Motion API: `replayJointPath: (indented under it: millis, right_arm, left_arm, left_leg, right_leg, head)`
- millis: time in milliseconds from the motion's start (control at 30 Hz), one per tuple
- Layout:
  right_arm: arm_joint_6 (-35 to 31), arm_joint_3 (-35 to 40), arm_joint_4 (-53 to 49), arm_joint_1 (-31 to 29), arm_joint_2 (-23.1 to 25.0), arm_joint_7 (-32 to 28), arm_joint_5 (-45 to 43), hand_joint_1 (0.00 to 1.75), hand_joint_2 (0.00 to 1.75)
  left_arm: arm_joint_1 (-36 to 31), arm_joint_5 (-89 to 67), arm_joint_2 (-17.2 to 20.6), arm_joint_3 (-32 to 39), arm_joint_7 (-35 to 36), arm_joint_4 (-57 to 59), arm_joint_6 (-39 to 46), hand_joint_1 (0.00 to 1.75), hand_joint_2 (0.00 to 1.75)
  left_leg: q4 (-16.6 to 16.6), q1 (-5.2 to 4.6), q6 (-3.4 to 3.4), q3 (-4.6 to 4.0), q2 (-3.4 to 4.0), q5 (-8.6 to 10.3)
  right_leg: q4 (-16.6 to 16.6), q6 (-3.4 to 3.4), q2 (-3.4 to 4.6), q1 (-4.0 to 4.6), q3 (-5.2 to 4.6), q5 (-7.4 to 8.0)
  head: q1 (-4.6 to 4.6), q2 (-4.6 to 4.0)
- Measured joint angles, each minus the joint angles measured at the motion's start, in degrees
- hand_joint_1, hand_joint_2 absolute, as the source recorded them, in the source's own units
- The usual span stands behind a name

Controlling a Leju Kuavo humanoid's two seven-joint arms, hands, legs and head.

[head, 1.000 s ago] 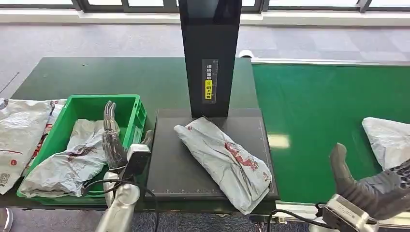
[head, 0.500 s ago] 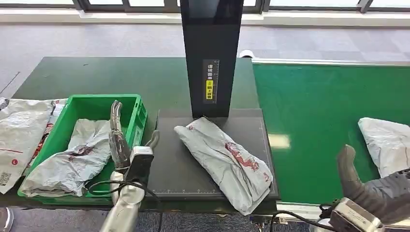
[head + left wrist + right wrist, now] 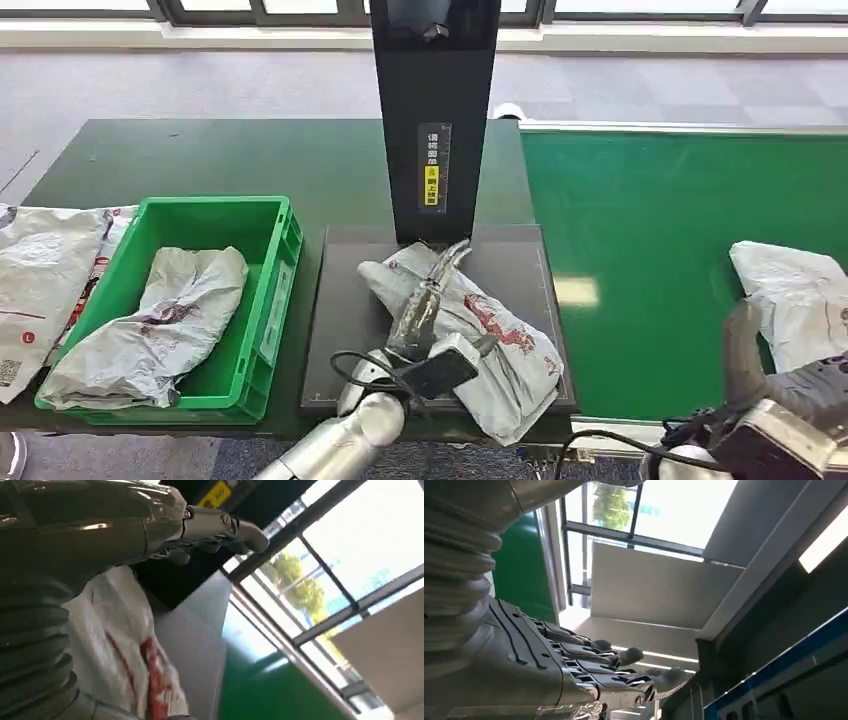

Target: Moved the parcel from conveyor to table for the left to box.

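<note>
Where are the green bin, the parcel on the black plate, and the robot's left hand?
Green bin [image 3: 283, 240]: head view, right rim.
Parcel [image 3: 515, 350]: head view, its red-printed middle.
Left hand [image 3: 420, 300]: head view, middle of the hand.

Parcel-sorting station in an office-like hall, green conveyor [image 3: 680, 250], black scanner stand [image 3: 435, 120], green crate [image 3: 270, 290], grey carpet [image 3: 200, 85], big windows [image 3: 350, 545]

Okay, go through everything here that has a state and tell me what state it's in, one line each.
Left hand: fingers stretched out over the parcel on the scale, holding nothing.
Right hand: empty, beside the conveyor parcel.
Parcel on the scale: lying flat, one end overhanging.
Green bin: open, one parcel inside.
Conveyor parcel: lying on the belt.
</note>
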Motion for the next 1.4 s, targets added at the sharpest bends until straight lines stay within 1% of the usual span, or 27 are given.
replayJointPath:
  millis: [133, 400, 600, 767, 833, 867, 900, 933, 967, 1000, 1033, 1167, 1400]
  right_arm:
    - [0.0, -0.5, 0.6, 0.0, 0.0, 0.0, 0.0, 0.0, 1.75]
    - [0.0, -0.8, 1.4, 0.0, 0.0, 0.0, -0.1, 0.0, 1.75]
    - [0.0, -0.8, 2.0, -0.1, 0.0, 0.0, -0.8, 0.0, 1.75]
    - [0.0, -0.8, 2.4, -0.1, 0.0, 0.0, -1.1, 0.0, 1.75]
    - [0.0, -0.8, 2.4, -0.1, 0.0, 0.0, -1.9, 0.0, 1.75]
    - [0.0, -0.8, 2.4, -0.1, 0.0, 0.0, -2.0, 0.0, 1.75]
    - [0.0, -0.8, 2.4, -0.1, 0.0, 0.0, -2.0, 0.0, 1.75]
    - [0.0, -0.8, 2.4, -0.1, 0.0, 0.0, -2.2, 0.0, 1.75]
    - [0.0, -0.8, 2.4, -0.1, 0.0, 0.0, -2.3, 0.0, 1.75]
    - [0.0, -0.8, 2.4, -0.1, 0.0, 0.0, -2.4, 0.0, 1.75]
    - [0.0, -0.8, 2.4, -0.1, 0.0, 0.0, -2.4, 0.0, 1.75]
    - [0.0, -0.8, 2.4, -0.1, 0.0, 0.0, -2.6, 0.0, 1.75]
    - [0.0, -0.8, 2.4, 0.0, 0.0, 0.0, -3.1, 0.0, 1.75]
  left_arm:
    - [-0.9, 0.0, -0.2, -2.7, 0.0, 3.8, -0.1, 0.0, 1.75]
    - [-1.7, 0.0, -0.5, -4.4, -0.1, 6.9, -0.6, 0.0, 1.75]
    - [-2.4, -0.1, -0.7, -6.6, 1.8, 9.0, -1.8, 0.0, 1.75]
    - [-3.2, -3.6, -0.7, -9.6, 6.9, 11.2, -2.6, 0.0, 1.75]
    - [-3.9, -7.7, -0.7, -11.8, 13.8, 13.1, -3.0, 0.0, 1.75]
    - [-4.2, -9.3, -0.7, -13.0, 16.4, 14.1, -3.0, 0.0, 1.75]
    - [-4.4, -10.3, -0.7, -13.9, 17.6, 14.8, -2.9, 0.03, 1.75]
    - [-4.6, -11.1, -0.7, -14.6, 18.6, 15.4, -2.9, 0.26, 1.75]
    - [-4.8, -11.8, -0.7, -15.2, 19.7, 15.9, -2.9, 1.31, 1.75]
    - [-5.1, -12.7, -0.7, -15.9, 21.0, 16.4, -3.1, 1.68, 1.75]
    - [-5.5, -13.7, -0.7, -16.6, 22.5, 17.0, -3.8, 1.75, 1.75]
    - [-6.8, -17.7, -1.0, -19.9, 28.4, 18.1, -6.2, 1.75, 1.75]
    - [-8.2, -21.3, -1.1, -22.7, 32.2, 19.7, -7.8, 1.75, 1.75]
  left_leg:
    - [0.0, 0.0, 0.0, -0.02, -0.01, 0.0]
    - [0.0, 0.01, 0.0, -0.03, -0.01, 0.0]
    - [0.0, 0.01, 0.01, -0.03, -0.01, 0.0]
    - [0.0, 0.01, 0.01, -0.03, -0.02, 0.0]
    - [0.0, 0.01, 0.01, -0.03, -0.02, 0.0]
    - [0.0, 0.01, 0.01, -0.03, -0.02, 0.0]
    - [0.0, 0.01, 0.01, -0.03, -0.01, 0.0]
    - [0.0, 0.01, 0.01, -0.03, -0.02, 0.0]
    - [0.0, 0.01, 0.01, -0.03, -0.02, 0.0]
    - [0.0, 0.01, 0.01, -0.03, -0.02, 0.0]
    - [0.0, 0.01, 0.01, -0.02, -0.03, 0.0]
    - [0.0, 0.01, 0.07, 0.05, -0.03, -0.04]
    - [0.0, 0.01, 0.11, 0.27, -0.03, -0.07]
  right_leg:
    - [0.0, -0.01, -0.02, 0.03, -0.01, -0.01]
    - [0.0, 0.0, -0.03, 0.02, 0.0, -0.03]
    - [0.0, 0.0, -0.03, -0.01, 0.01, -0.02]
    - [0.0, 0.0, -0.04, 0.0, 0.01, -0.02]
    - [0.0, 0.0, -0.04, 0.0, 0.01, -0.02]
    - [0.0, 0.0, -0.04, 0.0, 0.01, -0.02]
    - [0.0, 0.0, -0.04, 0.0, 0.01, -0.02]
    - [0.0, 0.0, -0.04, 0.01, 0.01, -0.02]
    - [0.0, 0.0, -0.04, 0.01, 0.02, -0.02]
    - [0.0, 0.0, -0.05, 0.01, 0.02, -0.02]
    - [0.0, 0.0, -0.05, 0.01, 0.04, -0.02]
    - [0.0, 0.04, -0.08, 0.0, 0.17, -0.05]
    - [0.0, 0.08, -0.08, -0.01, 0.51, -0.08]
  head:
    - [-0.02, 0.0]
    - [-0.02, 0.0]
    - [-0.02, 0.0]
    - [-0.02, 0.0]
    - [-0.02, 0.0]
    - [0.0, 0.0]
    - [-0.02, 0.0]
    - [-0.02, 0.0]
    - [-0.02, 0.0]
    - [-0.02, 0.0]
    - [-0.02, 0.0]
    - [-0.02, 0.0]
    - [-0.02, 0.0]
